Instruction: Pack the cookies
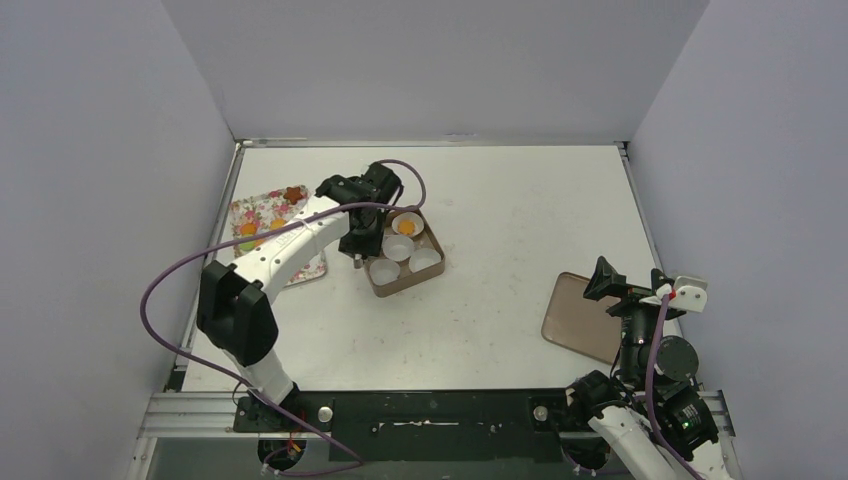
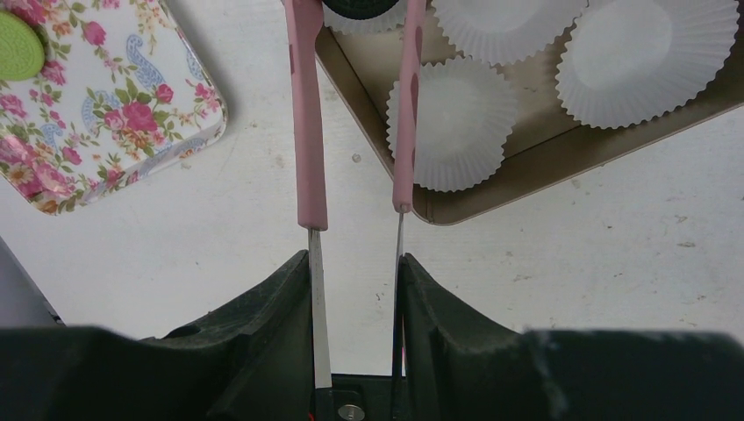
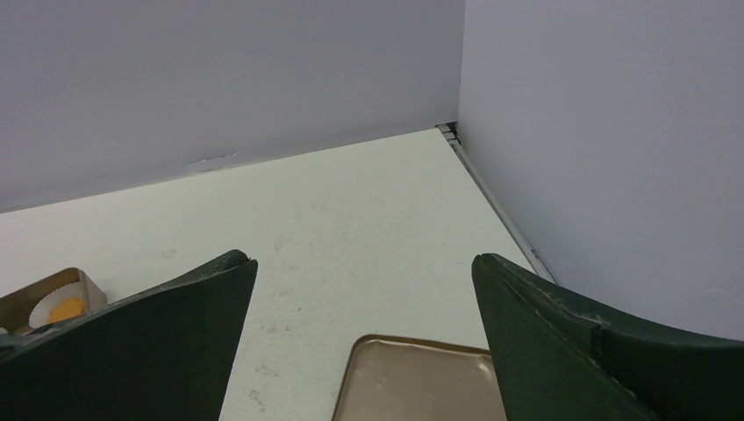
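My left gripper (image 2: 355, 263) is shut on pink-tipped tongs (image 2: 311, 132). The tong tips pinch a dark brown cookie (image 2: 364, 7) over the far-left paper cup in the brown box (image 2: 456, 213), at the top edge of the left wrist view. In the top view this gripper (image 1: 357, 248) sits at the box's (image 1: 405, 285) left side, and one cup holds an orange cookie (image 1: 404, 226). A green cookie (image 2: 17, 44) lies on the floral tray (image 2: 114, 105). Orange (image 1: 248, 229) and brown (image 1: 292, 194) cookies lie on the tray (image 1: 300, 270). My right gripper (image 3: 364, 272) is open and empty.
Three empty white paper cups (image 2: 461, 123) sit in the box. The brown lid (image 1: 575, 320) lies at the right, under my right gripper (image 1: 630, 290), and shows in the right wrist view (image 3: 421, 377). Grey walls enclose the table on three sides.
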You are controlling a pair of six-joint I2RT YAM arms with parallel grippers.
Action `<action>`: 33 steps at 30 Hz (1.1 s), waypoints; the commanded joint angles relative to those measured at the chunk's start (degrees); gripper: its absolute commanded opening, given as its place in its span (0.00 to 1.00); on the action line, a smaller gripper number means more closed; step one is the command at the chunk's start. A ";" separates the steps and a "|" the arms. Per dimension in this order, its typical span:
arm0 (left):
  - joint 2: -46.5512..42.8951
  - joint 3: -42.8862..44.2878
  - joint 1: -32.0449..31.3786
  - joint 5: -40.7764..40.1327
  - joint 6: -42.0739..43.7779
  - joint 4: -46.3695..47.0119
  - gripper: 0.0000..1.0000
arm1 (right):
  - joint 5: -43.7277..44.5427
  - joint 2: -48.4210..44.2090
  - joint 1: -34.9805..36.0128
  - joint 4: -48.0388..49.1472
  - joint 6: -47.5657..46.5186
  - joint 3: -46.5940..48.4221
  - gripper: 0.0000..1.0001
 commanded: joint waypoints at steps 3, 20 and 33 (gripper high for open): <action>1.85 4.60 -0.54 -1.67 1.68 -0.09 0.22 | 0.09 -0.72 0.51 2.20 -0.70 -0.24 1.00; 4.58 5.09 -0.41 -3.10 1.89 -1.26 0.26 | -0.01 -0.64 0.53 2.35 -0.70 -0.32 1.00; 6.08 5.04 -0.11 -2.55 2.19 -0.33 0.33 | -0.01 -1.03 0.54 2.46 -0.85 -0.42 1.00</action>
